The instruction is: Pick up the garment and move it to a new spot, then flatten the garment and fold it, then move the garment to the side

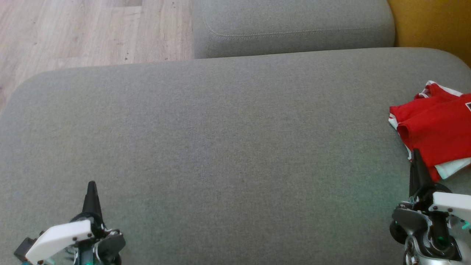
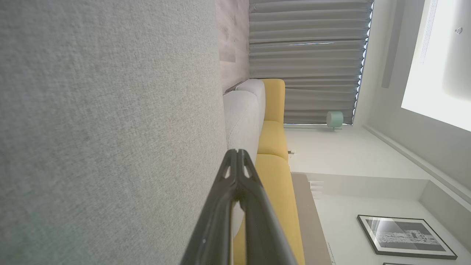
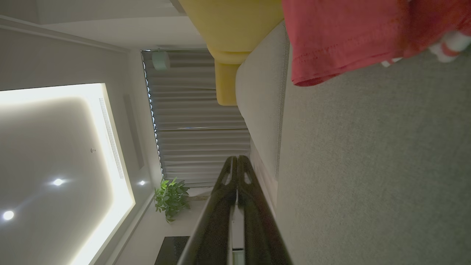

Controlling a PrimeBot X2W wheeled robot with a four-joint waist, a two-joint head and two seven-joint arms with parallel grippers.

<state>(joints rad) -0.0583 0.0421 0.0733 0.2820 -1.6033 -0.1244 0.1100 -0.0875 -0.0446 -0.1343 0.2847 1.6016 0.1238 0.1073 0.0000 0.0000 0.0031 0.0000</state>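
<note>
Eyeing red jersey [image 1: 438, 125], right edge: looked soft, light; suited hem pinch. Held left tool [image 1: 91, 185], right tool [image 1: 415, 154] pressed together.

The left claw [image 1: 91, 189] is seen at the lower left of the head view, its two dark fingers pressed together and pointed up the picture. The right claw [image 1: 416, 160] is held at the lower right, likewise closed. In both wrist views the fingertips are shown touching.
</note>
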